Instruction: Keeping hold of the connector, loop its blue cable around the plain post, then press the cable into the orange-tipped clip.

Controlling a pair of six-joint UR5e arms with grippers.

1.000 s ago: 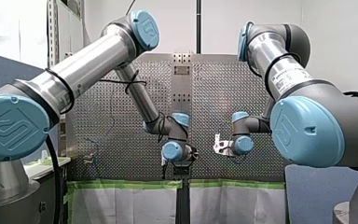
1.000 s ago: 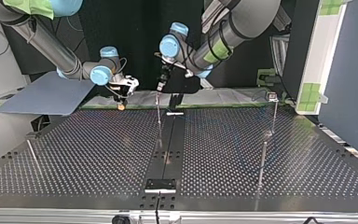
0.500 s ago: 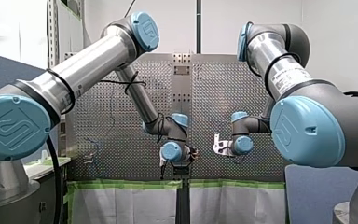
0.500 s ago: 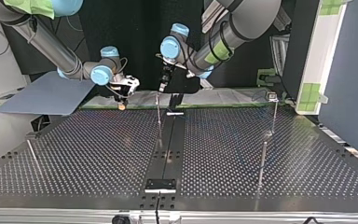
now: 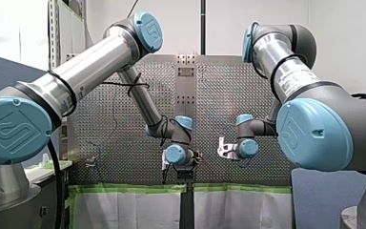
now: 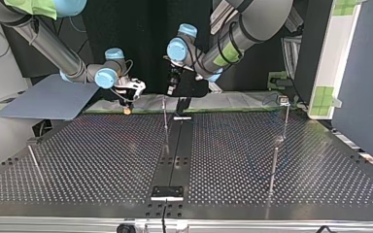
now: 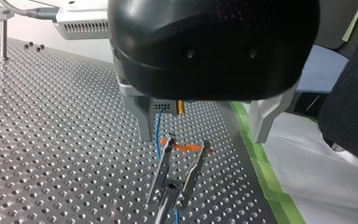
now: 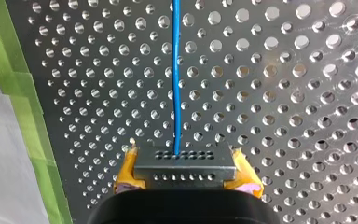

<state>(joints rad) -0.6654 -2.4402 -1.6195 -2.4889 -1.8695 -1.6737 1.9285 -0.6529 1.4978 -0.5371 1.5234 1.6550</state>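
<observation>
My right hand (image 8: 185, 174) grasps the connector (image 8: 185, 164); my left hand (image 7: 200, 138) hangs released — blue cable (image 8: 176, 70) runs to the connector.

Blue cable (image 8: 176, 70), orange-tipped clip (image 7: 162, 164), grey connector (image 8: 184, 167)

White wall (image 5: 343, 28), perforated table (image 6: 77, 160), green-taped white sheeting (image 5: 124, 210)
</observation>
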